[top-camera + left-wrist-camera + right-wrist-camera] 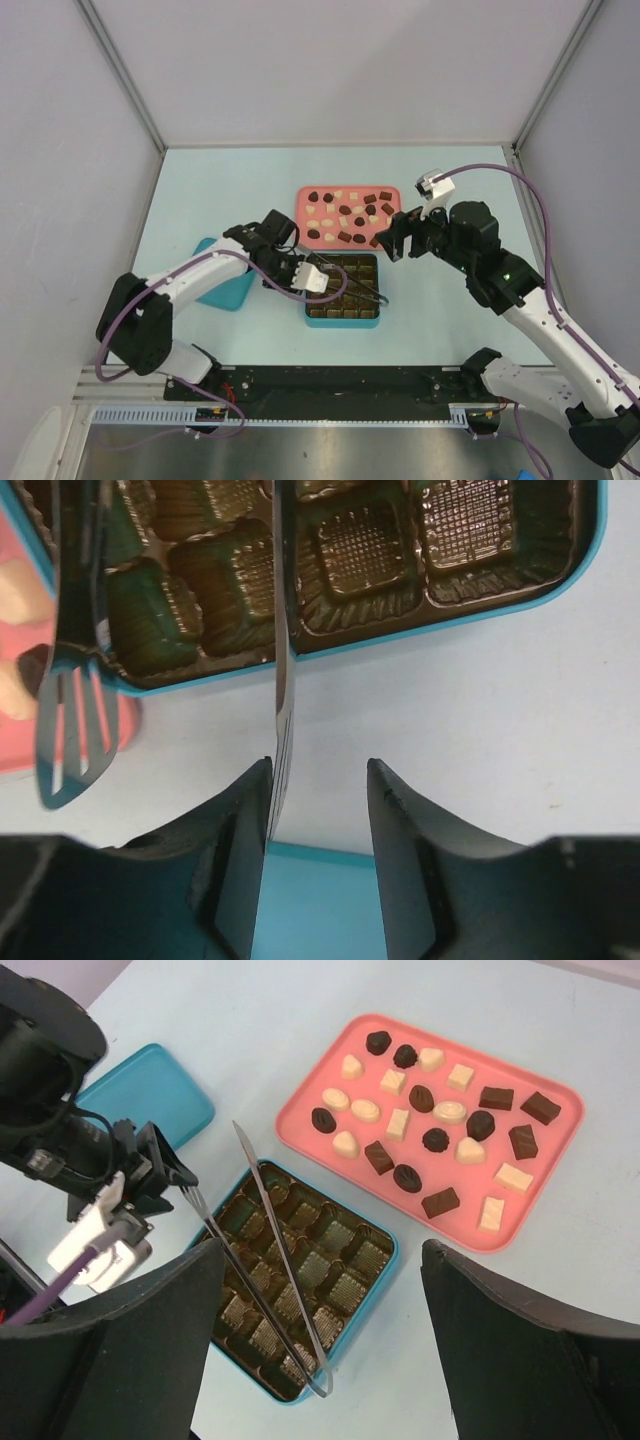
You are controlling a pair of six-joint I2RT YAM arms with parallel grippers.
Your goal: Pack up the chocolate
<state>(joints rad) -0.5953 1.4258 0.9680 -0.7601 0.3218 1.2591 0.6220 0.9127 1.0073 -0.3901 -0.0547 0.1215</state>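
Note:
The chocolate point(345, 237) point(435, 1140) lies as several dark, reddish-brown and cream pieces on the pink tray point(305, 195) point(560, 1190). The teal box point(343, 322) point(392, 1250) point(450, 620) holds gold-brown cups, all empty. Metal tongs point(350, 283) point(280, 1250) point(283, 660) lie across the box. My left gripper point(303, 263) point(320, 765) sits at the tongs' open end. One tong arm rests against its left finger; the other arm lies outside. Its jaws stand apart. My right gripper point(392, 240) point(322, 1250) hovers wide open high up to the right of the box, holding nothing.
The teal lid point(225, 290) point(150, 1085) point(320, 900) lies flat left of the box, under my left wrist. The pink tray stands just behind the box. White walls close the table's sides and back.

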